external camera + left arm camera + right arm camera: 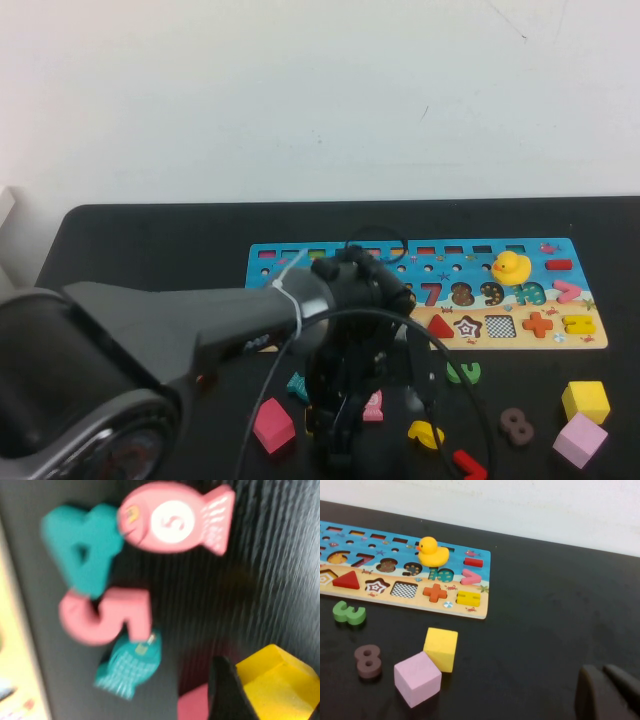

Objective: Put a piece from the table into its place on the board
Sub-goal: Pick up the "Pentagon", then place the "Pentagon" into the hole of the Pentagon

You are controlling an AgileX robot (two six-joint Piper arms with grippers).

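The piece (280,685), a flat yellow pentagon block, lies between the fingers of my left gripper (270,690), and one black finger (227,690) presses against its side. In the high view the left arm reaches over the front middle of the black table (150,240), and its gripper (335,440) hides the piece there. The board (300,262) lies beyond it, blue with numbers and shape slots. My right gripper (607,690) rests shut low over bare table, right of the board (420,605), holding nothing.
Around the left gripper lie a pink fish (172,522), a teal 4 (82,547), a pink 5 (107,615), a teal fish (130,665) and a red block (273,425). A yellow cube (586,400), pink cube (580,440), brown 8 (516,425) and green 3 (463,372) lie front right. A rubber duck (510,267) stands on the board.
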